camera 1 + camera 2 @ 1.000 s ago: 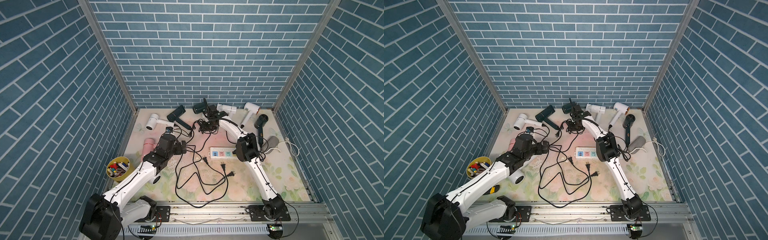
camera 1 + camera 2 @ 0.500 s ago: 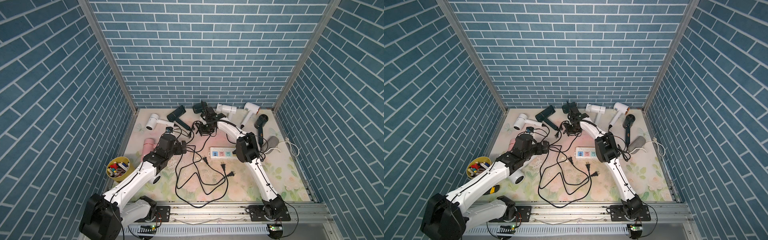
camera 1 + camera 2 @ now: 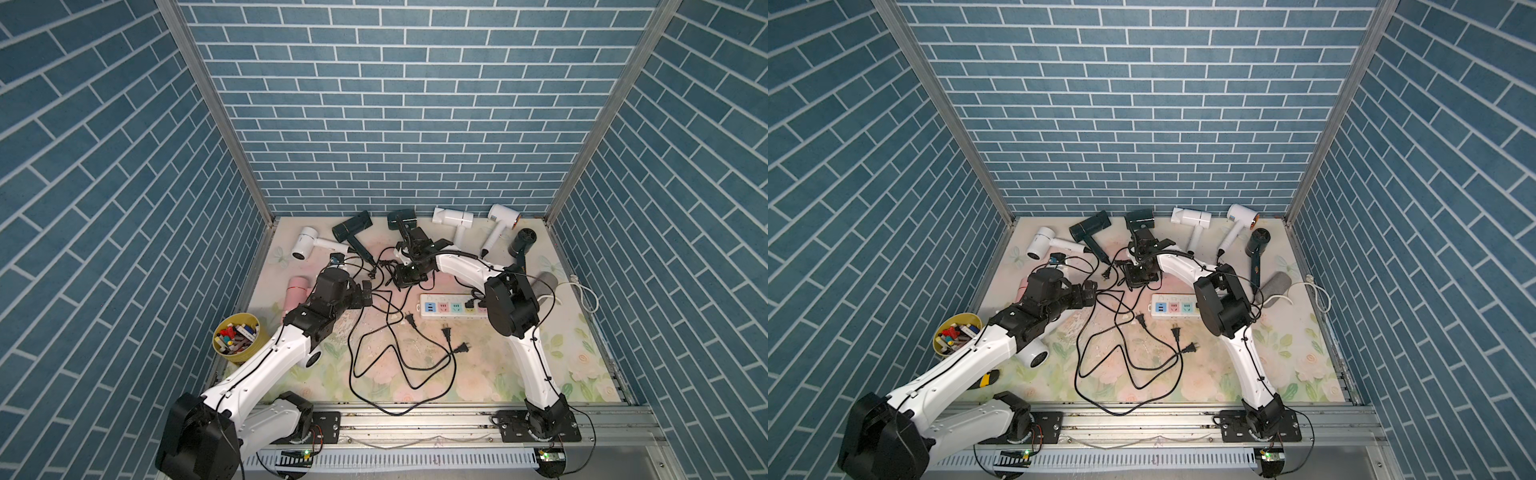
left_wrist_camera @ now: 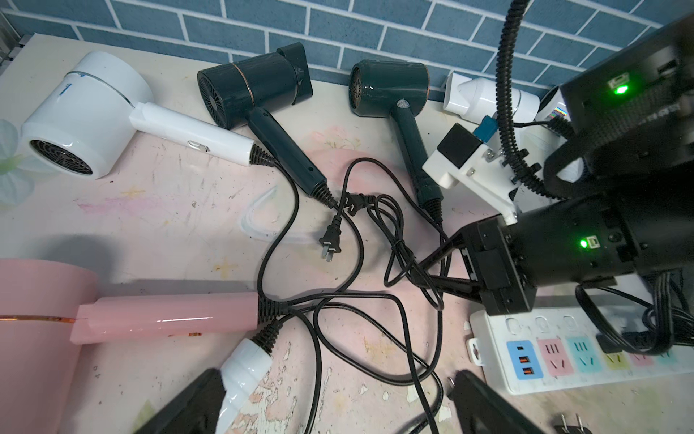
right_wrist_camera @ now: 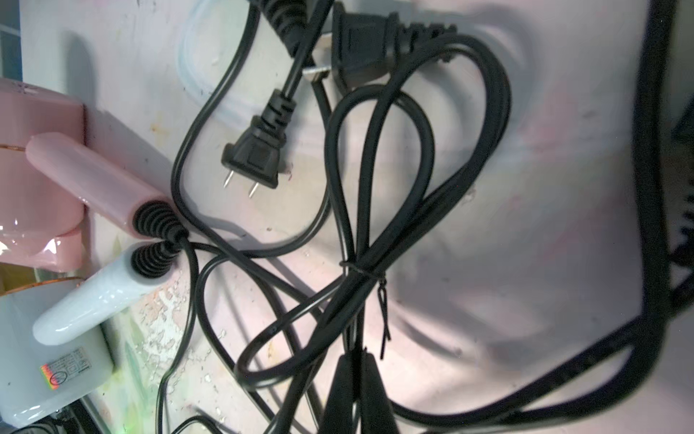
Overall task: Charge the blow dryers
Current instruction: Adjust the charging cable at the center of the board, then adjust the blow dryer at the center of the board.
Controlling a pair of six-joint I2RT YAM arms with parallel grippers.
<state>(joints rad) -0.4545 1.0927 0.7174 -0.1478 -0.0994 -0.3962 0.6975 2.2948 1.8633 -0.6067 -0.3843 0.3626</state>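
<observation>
Blow dryers (image 3: pixel 353 226) get power only through their plugs, and the step in hand is fetching one cord. The right fingers (image 5: pixel 340 390) are pinched together on a tied cord (image 5: pixel 360 268), just beside its wire tie (image 5: pixel 381 300). The left fingers (image 4: pixel 187 406) stand wide and hold nothing. They hang over the crossing cords next to the handles of the pink dryer (image 4: pixel 169 319) and a white dryer (image 4: pixel 244 364).

The tied cord's plug (image 5: pixel 360 41) lies near a second loose plug (image 5: pixel 253 158). The bundle seems to lead back to a dark green dryer (image 4: pixel 390 90), though the tangle hides the full run. The power strip (image 3: pixel 453 309) lies just beside the right fingers. At least one plug sits in it at the end by the right arm, and the pink and green sockets look free.

Most of the other dryers lie along the back wall, well apart from the strip. More loose plugs rest on the desk (image 3: pixel 457 374) in front of it.

The hold is on the bundle, not on the plug, so I judge this to be a drag and not an insertion. A slow, low pull toward the strip should keep the loops from catching the neighbouring cords or dragging the dryer. The tie shortens the cord, so it may not reach until the dryer comes along too. After that, a fresh hold on the plug body with its prongs facing a free socket would be needed, and the left fingers could steady the strip.
</observation>
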